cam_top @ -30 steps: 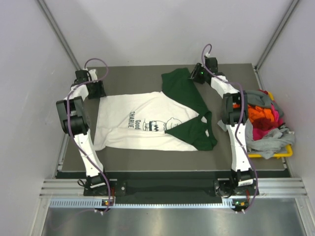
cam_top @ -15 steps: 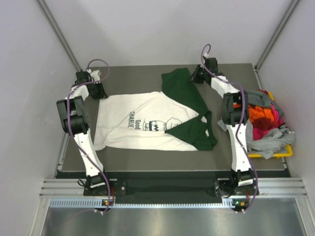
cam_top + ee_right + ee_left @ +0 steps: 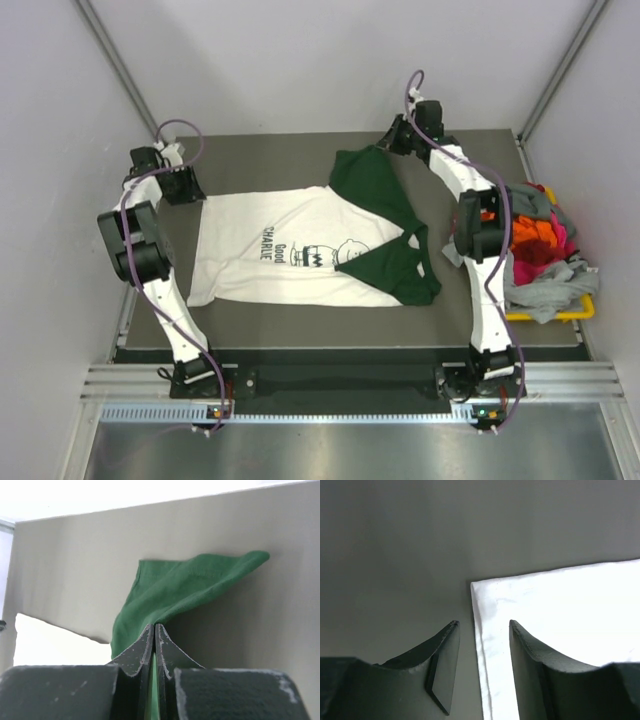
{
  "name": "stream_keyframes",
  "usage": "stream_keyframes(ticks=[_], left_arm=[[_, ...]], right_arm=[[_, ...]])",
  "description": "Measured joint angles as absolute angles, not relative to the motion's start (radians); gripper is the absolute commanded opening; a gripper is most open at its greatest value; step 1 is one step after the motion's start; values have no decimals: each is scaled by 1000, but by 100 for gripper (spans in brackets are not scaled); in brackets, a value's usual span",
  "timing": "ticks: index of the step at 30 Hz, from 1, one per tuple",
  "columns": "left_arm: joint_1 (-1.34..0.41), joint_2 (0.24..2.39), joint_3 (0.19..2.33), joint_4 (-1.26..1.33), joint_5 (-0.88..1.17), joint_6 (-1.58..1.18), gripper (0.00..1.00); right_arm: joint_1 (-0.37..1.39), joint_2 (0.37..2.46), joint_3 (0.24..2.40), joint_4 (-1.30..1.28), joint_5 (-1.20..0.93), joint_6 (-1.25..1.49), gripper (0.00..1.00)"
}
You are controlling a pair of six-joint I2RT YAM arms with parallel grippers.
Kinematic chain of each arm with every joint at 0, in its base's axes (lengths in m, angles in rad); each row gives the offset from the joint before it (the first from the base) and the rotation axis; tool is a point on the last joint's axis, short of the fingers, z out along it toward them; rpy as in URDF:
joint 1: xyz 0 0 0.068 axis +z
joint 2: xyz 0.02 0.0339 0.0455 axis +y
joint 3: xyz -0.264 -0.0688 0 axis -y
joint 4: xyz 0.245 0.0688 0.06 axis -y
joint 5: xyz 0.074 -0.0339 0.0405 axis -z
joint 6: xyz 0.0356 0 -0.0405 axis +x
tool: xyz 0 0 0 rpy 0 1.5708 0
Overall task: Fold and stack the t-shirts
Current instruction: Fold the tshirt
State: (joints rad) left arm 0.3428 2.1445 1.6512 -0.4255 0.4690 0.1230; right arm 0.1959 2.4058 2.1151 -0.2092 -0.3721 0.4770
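A white t-shirt (image 3: 290, 245) with black cartoon print, lettering and dark green sleeves lies spread flat on the grey table. My left gripper (image 3: 188, 190) is open at the shirt's far left hem corner. In the left wrist view the white corner (image 3: 530, 600) lies on the table between and beyond my open fingers, around the gripper (image 3: 482, 625). My right gripper (image 3: 398, 140) is shut on the tip of the far green sleeve (image 3: 370, 180) and holds it stretched out. The right wrist view shows the green cloth (image 3: 175, 590) pinched in the gripper (image 3: 154, 626).
A yellow bin (image 3: 575, 315) at the table's right edge holds a heap of grey, orange, red and pink t-shirts (image 3: 535, 240). The second green sleeve (image 3: 405, 268) lies folded near the right arm. Grey walls close in the table on both sides and behind.
My left gripper has risen a little at the hem corner. My right gripper has moved farther back, lifting the green sleeve's edge off the table.
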Motion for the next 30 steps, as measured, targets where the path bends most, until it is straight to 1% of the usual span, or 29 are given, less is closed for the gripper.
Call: stream_keyframes(ticks=[5,10,13,14,16,17,18,19,24,27,30], left_arm=[[342,2177,1672,-442,471,125,50],[334,2244,1737,-466,500,121,50],[327,2262,1760,-471,511,114,48],[326,2267,1767,-472,513,110,39],[325,2273,1773,-471,516,97,27],[324,2276,1773,-472,518,98,14],[324,2281,1773,-471,526,94,8],[324,2283,1773,-472,535,91,0],[326,2274,1745,-482,599,104,0],[336,2226,1671,-490,641,108,0],[364,2138,1576,-488,678,124,0]], right_arm=[[205,2388,2067,-216,-370,451,0],[209,2338,1992,-231,-368,421,0],[210,2291,1943,-236,-369,404,0],[210,2274,1929,-236,-369,398,0],[213,2234,1892,-237,-369,384,0],[215,2211,1872,-238,-369,377,0],[216,2193,1856,-242,-369,370,0],[219,2170,1836,-244,-371,361,0],[227,2057,1717,-264,-375,324,0],[228,1976,1621,-284,-376,301,0],[229,1848,1466,-305,-375,279,0]])
